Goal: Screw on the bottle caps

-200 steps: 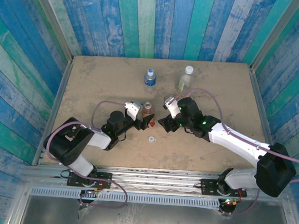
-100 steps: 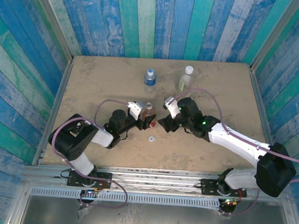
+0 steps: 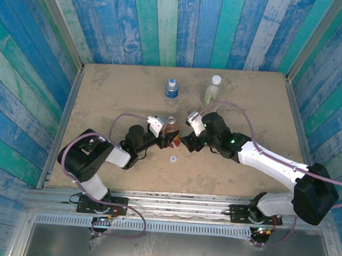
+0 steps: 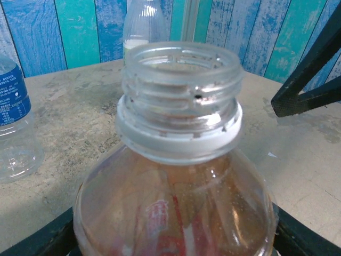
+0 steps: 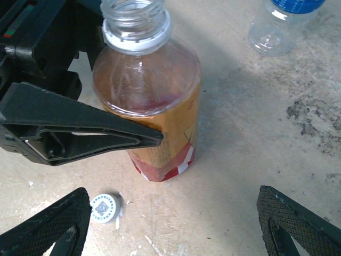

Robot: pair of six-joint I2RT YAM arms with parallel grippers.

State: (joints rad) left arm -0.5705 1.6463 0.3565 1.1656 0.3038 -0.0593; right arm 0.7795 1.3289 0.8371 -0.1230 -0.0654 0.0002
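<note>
The orange bottle (image 3: pixel 170 127) with a red label stands upright mid-table, its threaded neck (image 4: pixel 181 101) bare. My left gripper (image 3: pixel 166 138) is shut on its body; one black finger (image 5: pixel 80 128) lies against the near side of the orange bottle (image 5: pixel 160 90). A white cap (image 3: pixel 173 159) lies flat on the table in front of the bottle; the same white cap (image 5: pixel 105 207) sits by one finger of my right gripper (image 5: pixel 176 229). My right gripper (image 3: pixel 188 138) stands open just right of the bottle, holding nothing.
A blue-label bottle (image 3: pixel 171 88) with a blue cap and a pale yellow-green bottle (image 3: pixel 212 90) with a white cap stand farther back. Tall walls (image 3: pixel 67 121) edge the table on both sides. The blue-label bottle (image 5: pixel 277 26) is beyond the orange one.
My left gripper's jaws have closed in onto the orange bottle, and that arm has shifted slightly forward. The right arm has stayed still and open.
</note>
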